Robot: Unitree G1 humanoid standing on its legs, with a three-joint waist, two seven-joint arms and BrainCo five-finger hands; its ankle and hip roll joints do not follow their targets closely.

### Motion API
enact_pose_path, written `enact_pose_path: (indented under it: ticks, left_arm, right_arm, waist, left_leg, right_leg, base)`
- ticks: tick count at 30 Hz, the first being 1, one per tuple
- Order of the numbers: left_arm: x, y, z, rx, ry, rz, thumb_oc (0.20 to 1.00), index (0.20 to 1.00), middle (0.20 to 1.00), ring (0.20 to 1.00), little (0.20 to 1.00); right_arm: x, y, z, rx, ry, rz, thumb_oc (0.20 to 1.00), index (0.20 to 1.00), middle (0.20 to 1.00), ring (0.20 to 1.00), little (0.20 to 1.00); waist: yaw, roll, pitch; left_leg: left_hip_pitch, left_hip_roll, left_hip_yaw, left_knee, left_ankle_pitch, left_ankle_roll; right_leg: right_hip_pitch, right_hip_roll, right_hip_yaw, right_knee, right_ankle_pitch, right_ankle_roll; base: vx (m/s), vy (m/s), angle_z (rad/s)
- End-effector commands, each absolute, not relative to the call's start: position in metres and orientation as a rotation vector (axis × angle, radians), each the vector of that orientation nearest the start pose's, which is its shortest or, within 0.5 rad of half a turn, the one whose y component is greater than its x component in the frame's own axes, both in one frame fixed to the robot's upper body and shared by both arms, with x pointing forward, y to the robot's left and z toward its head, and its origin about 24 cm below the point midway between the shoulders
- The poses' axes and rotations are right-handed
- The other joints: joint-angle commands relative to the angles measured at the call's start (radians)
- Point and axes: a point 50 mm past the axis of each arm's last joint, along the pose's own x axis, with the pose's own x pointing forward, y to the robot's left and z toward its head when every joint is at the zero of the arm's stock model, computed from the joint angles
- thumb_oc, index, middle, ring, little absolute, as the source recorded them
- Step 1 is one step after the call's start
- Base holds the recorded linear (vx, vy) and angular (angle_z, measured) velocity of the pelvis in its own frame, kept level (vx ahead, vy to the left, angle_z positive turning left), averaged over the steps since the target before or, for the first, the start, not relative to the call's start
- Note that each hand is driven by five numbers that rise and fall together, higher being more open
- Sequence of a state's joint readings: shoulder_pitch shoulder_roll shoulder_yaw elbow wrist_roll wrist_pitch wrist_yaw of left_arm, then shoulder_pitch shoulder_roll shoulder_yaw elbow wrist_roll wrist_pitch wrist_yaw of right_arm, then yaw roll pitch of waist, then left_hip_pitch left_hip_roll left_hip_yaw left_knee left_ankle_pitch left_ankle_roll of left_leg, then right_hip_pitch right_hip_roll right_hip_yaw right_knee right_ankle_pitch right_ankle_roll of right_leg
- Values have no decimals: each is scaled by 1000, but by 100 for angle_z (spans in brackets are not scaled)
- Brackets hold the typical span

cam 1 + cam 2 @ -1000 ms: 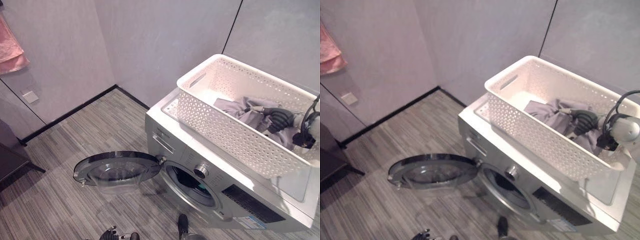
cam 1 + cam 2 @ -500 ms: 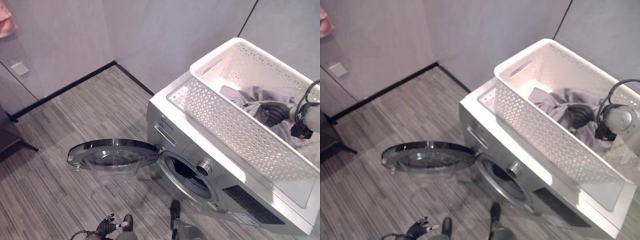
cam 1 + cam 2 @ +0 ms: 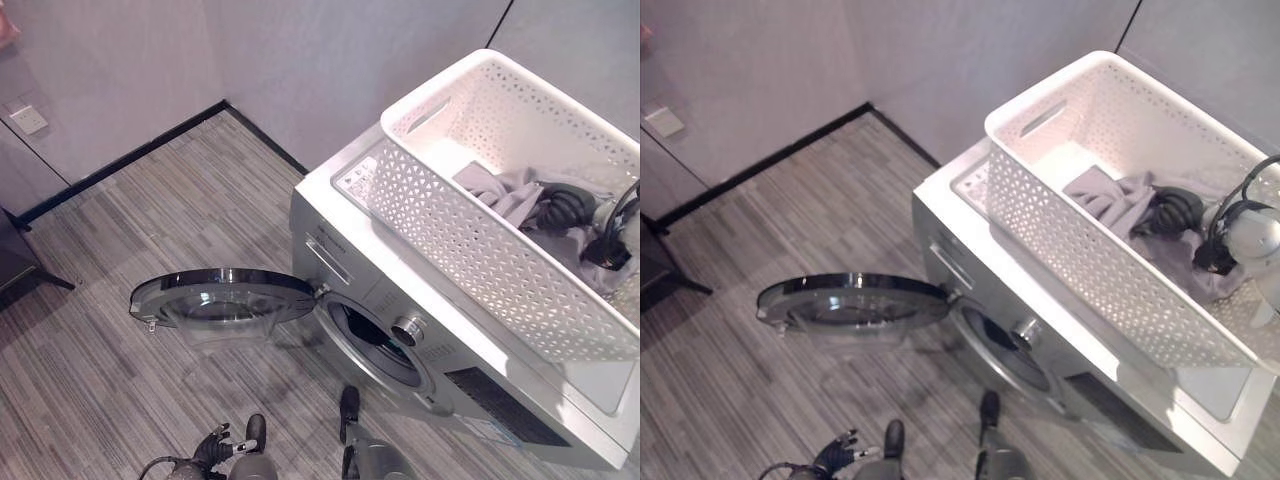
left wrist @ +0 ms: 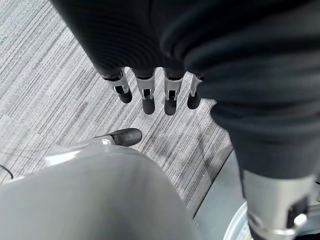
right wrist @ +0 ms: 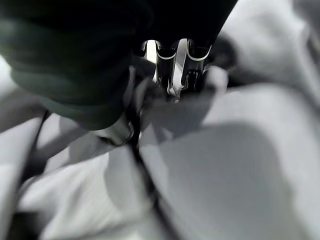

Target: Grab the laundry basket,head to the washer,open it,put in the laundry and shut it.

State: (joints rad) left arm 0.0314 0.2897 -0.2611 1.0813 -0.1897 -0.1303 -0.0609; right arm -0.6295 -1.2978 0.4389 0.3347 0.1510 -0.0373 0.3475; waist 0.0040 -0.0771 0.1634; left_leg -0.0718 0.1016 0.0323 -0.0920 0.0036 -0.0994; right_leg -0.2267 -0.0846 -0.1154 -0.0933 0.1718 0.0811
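R hand (image 3: 563, 207) sunk deeper into laundry (image 3: 505, 192) in basket (image 3: 470, 232) – grip can't tell; L hand (image 4: 150, 90) idle, fingers straight – transfer starting.

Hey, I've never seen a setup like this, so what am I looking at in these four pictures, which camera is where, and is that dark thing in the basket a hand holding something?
This is a two-legged robot doing laundry. The two wide pictures come from the two eyes of a camera on its head, looking down. They show a silver washer with its round door swung open, and a white laundry basket standing on top of it. Grey laundry lies in the basket. The dark shape there is the robot's right hand, pressed down into the cloth. The right wrist view looks along that hand from very close: its fingers go into the grey folds, so a grip seems likely, but I can't confirm it. The left wrist view shows the left hand hanging over the striped floor, fingers straight, holding nothing.
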Motion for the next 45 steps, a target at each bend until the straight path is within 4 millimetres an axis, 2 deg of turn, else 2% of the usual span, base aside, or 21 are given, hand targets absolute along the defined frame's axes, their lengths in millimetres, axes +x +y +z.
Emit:
enact_pose_path:
  ticks: [1, 4, 5, 6, 7, 8, 9, 10, 11, 12, 13, 15, 19, 25, 29, 30, 31, 32, 37, 39, 45]
  left_arm:
    - [123, 218, -148, 205, 984, -71, 1000, 1000, 1000, 1000, 1000]
    - [124, 217, -149, 227, 995, -67, 1000, 1000, 1000, 1000, 1000]
    - [124, 217, -149, 228, 995, -67, 1000, 1000, 1000, 1000, 1000]
    - [126, 217, -149, 234, 997, -64, 1000, 1000, 1000, 1000, 1000]
    - [127, 220, -149, 252, 1004, -47, 1000, 1000, 1000, 1000, 1000]
    - [126, 222, -150, 264, 1012, -39, 1000, 1000, 1000, 1000, 1000]
    - [126, 222, -150, 265, 1012, -39, 1000, 1000, 1000, 1000, 1000]
    - [123, 226, -151, 287, 1033, -29, 1000, 1000, 1000, 1000, 1000]
    - [123, 226, -151, 287, 1033, -29, 1000, 1000, 1000, 1000, 1000]
    - [120, 231, -151, 297, 1049, -8, 1000, 1000, 1000, 1000, 1000]
    - [120, 231, -151, 298, 1048, -7, 1000, 1000, 1000, 1000, 1000]
    - [115, 235, -152, 314, 1072, 17, 1000, 1000, 1000, 1000, 1000]
    - [111, 235, -153, 325, 1088, 24, 1000, 1000, 1000, 1000, 1000]
    - [115, 233, -152, 340, 1063, 12, 1000, 1000, 1000, 1000, 1000]
    - [137, 235, -139, 333, 937, 34, 1000, 1000, 1000, 1000, 1000]
    - [154, 240, -127, 327, 840, 63, 1000, 1000, 1000, 1000, 1000]
    - [154, 240, -126, 326, 841, 65, 1000, 1000, 1000, 1000, 1000]
    - [169, 243, -114, 333, 753, 76, 1000, 1000, 1000, 1000, 1000]
    - [191, 245, -90, 330, 606, 79, 1000, 1000, 1000, 1000, 1000]
    - [199, 245, -81, 343, 554, 58, 1000, 1000, 1000, 1000, 1000]
    - [201, 239, -81, 359, 547, 5, 1000, 1000, 1000, 1000, 1000]
  right_arm:
    - [315, -320, 201, -1103, 98, 183, 200, 200, 200, 200, 200]
    - [319, -324, 246, -970, -154, -27, 200, 200, 200, 200, 200]
    - [319, -324, 246, -970, -154, -28, 200, 200, 200, 200, 200]
    - [319, -326, 260, -938, -222, -96, 200, 200, 200, 200, 200]
    - [313, -322, 298, -865, -420, -199, 200, 200, 200, 200, 200]
    - [309, -319, 315, -813, -516, -248, 200, 200, 200, 200, 200]
    - [309, -319, 315, -812, -516, -248, 200, 200, 200, 200, 200]
    - [300, -309, 345, -759, -682, -302, 200, 200, 200, 200, 200]
    - [300, -308, 345, -759, -682, -302, 200, 200, 200, 200, 200]
    - [286, -300, 372, -780, -825, -384, 200, 200, 200, 200, 200]
    - [286, -300, 372, -779, -826, -385, 200, 200, 200, 200, 200]
    - [269, -293, 398, -846, -974, -538, 200, 200, 200, 200, 200]
    - [254, -288, 415, -901, -1085, -703, 200, 200, 200, 200, 200]
    - [248, -289, 424, -901, -1140, -841, 200, 200, 200, 200, 200]
    - [249, -288, 430, -891, -1151, -886, 200, 200, 200, 200, 200]
    - [248, -285, 434, -889, -1173, -909, 200, 200, 200, 200, 200]
    - [248, -285, 434, -888, -1173, -909, 200, 200, 200, 200, 200]
    - [246, -281, 440, -884, -1205, -929, 200, 200, 200, 200, 200]
    - [235, -278, 459, -908, -1265, -1008, 200, 200, 200, 200, 200]
    - [220, -288, 476, -956, -1272, -1110, 200, 200, 200, 200, 200]
    - [194, -315, 507, -1012, -1219, -1291, 200, 200, 200, 200, 200]
  waist:
    - [1, -22, 14]
    - [-6, -18, 1]
    - [-6, -18, 1]
    - [-8, -17, -2]
    - [-11, -15, -9]
    - [-13, -14, -14]
    - [-13, -16, -16]
    - [-16, -15, -34]
    - [-16, -15, -33]
    - [-13, -9, -51]
    - [-14, -11, -51]
    - [-7, -4, -77]
    - [2, 3, -102]
    - [7, 9, -121]
    - [13, 11, -129]
    - [17, 13, -135]
    - [16, 13, -134]
    - [18, 11, -139]
    - [16, 15, -155]
    - [8, 7, -170]
    - [-12, -4, -188]
  left_leg:
    - [-51, 12, -29, 5, 14, 2]
    - [-43, 8, -27, 5, 4, 7]
    - [-42, 8, -27, 5, 4, 7]
    - [-39, 8, -26, 5, 1, 8]
    - [-24, 8, -22, 5, -9, 10]
    - [-17, 8, -19, 5, -13, 11]
    - [-20, 6, -20, 5, -11, 11]
    - [-7, 6, -17, 5, -21, 14]
    - [-6, 6, -17, 5, -21, 14]
    - [19, 6, -13, 5, -38, 18]
    - [16, 4, -14, 5, -34, 18]
    - [40, 1, -18, 5, -46, 23]
    - [63, -4, -26, 6, -57, 29]
    - [85, -12, -36, 8, -66, 36]
    - [99, -17, -39, 9, -71, 39]
    - [104, -19, -39, 11, -72, 40]
    - [105, -19, -39, 11, -72, 40]
    - [104, -24, -39, 15, -66, 42]
    - [122, -27, -30, 14, -80, 47]
    - [130, -33, -23, 14, -86, 50]
    - [140, -42, -3, 8, -91, 54]
  right_leg:
    - [54, -49, -18, 26, -114, 66]
    - [60, -49, -13, 25, -117, 66]
    - [61, -49, -14, 25, -117, 66]
    - [64, -50, -11, 25, -118, 66]
    - [75, -47, -7, 26, -123, 65]
    - [81, -47, -4, 26, -125, 64]
    - [78, -48, -5, 26, -123, 65]
    - [88, -48, 0, 27, -127, 64]
    - [89, -48, 0, 27, -128, 64]
    - [112, -45, 4, 28, -137, 62]
    - [110, -47, 5, 27, -134, 63]
    - [135, -47, 5, 30, -145, 60]
    - [163, -48, 1, 32, -156, 57]
    - [188, -49, -3, 35, -167, 57]
    - [203, -51, -3, 39, -172, 57]
    - [209, -53, -4, 40, -174, 58]
    - [210, -53, -4, 40, -174, 58]
    - [210, -57, -1, 41, -166, 57]
    - [221, -59, 7, 35, -167, 64]
    - [223, -63, 15, 32, -162, 71]
    - [220, -70, 29, 27, -146, 84]
  base:
    - [0, 0, 0]
    - [0, 0, 0]
    - [0, 0, 0]
    - [0, 0, 0]
    - [40, 6, 0]
    - [0, 0, 0]
    - [46, 1, -4]
    - [34, -1, -6]
    - [107, 4, -13]
    - [57, 7, -9]
    - [114, 18, -10]
    - [103, 16, 0]
    - [60, 11, 5]
    - [24, 6, 3]
    - [0, 0, 0]
    - [0, 0, 0]
    - [-39, 11, 5]
    - [-4, 12, 6]
    - [-10, 34, 2]
    - [-39, 50, -9]
    - [-11, 42, -11]
